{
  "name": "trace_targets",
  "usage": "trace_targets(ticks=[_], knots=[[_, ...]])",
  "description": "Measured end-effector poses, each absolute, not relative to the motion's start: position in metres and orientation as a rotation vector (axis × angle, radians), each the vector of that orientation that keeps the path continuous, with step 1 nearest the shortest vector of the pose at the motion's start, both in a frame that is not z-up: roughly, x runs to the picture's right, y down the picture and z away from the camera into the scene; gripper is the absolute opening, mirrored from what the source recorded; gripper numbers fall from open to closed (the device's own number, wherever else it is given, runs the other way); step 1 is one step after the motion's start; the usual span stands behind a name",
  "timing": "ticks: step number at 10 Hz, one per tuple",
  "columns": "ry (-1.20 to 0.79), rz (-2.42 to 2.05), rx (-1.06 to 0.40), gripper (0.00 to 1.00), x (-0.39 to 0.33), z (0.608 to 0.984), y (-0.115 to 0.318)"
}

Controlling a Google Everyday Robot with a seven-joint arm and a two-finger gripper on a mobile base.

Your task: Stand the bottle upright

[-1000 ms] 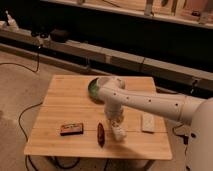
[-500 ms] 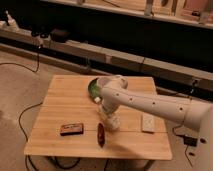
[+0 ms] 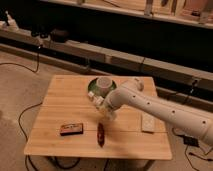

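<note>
My gripper [image 3: 98, 102] is a small whitish shape at the tip of my white arm, just in front of the green bowl. It sits tilted and slightly above the wooden table [image 3: 60, 102]. My gripper [image 3: 106, 111] is at the middle of the table, shut, with no bottle in it. The arm reaches in from the right edge of the view.
A green bowl [image 3: 92, 90] holding a white cup [image 3: 104, 83] stands at the back of the table. A slim red object [image 3: 100, 135] and a dark flat box [image 3: 71, 129] lie near the front edge. A whitish flat pad [image 3: 148, 122] lies to the right. Cables run on the floor at the left.
My gripper has moved left and back toward the green bowl, away from the red object.
</note>
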State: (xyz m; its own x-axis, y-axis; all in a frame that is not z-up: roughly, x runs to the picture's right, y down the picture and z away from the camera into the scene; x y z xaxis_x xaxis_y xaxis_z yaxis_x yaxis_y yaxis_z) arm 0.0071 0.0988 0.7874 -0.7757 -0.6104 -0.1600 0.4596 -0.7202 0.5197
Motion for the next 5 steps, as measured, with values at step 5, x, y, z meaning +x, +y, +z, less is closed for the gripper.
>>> trace_targets(ticks=[5], knots=[[-0.541,-2.45,0.801,0.0,-0.014,0.788,0.084]])
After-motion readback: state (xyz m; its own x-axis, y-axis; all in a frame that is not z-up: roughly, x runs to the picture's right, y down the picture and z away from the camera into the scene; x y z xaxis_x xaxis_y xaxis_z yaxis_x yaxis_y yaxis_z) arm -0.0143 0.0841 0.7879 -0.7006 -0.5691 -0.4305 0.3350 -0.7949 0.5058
